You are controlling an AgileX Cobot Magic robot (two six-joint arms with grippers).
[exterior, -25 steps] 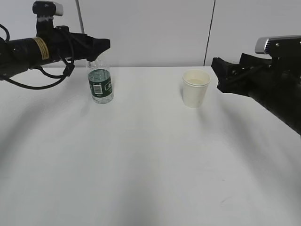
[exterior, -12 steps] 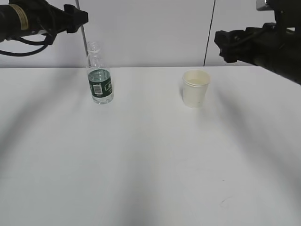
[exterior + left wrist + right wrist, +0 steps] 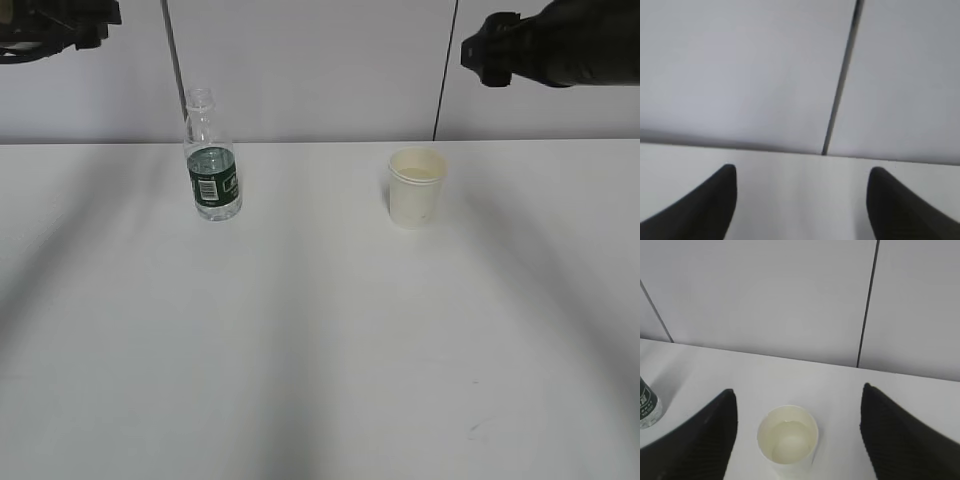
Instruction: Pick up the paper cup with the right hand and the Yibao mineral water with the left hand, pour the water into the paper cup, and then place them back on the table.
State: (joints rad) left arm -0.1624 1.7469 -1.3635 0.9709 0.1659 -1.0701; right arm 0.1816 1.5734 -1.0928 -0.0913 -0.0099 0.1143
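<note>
Both arms had lifted clear; left hand (image 3: 800, 210) and right hand (image 3: 797, 440) hung high, jaws wide, empty. Yibao mineral water (image 3: 211, 165) and paper cup (image 3: 416, 187) stood on table (image 3: 320, 340), task apparently finished

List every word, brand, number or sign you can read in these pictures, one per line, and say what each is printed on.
Yibao mineral water, dark green label: white lettering and a barcode show, both too small and blurred to read.
Paper cup: plain, no print.
Table and wall: no text.
So nothing here can be quoted.
</note>
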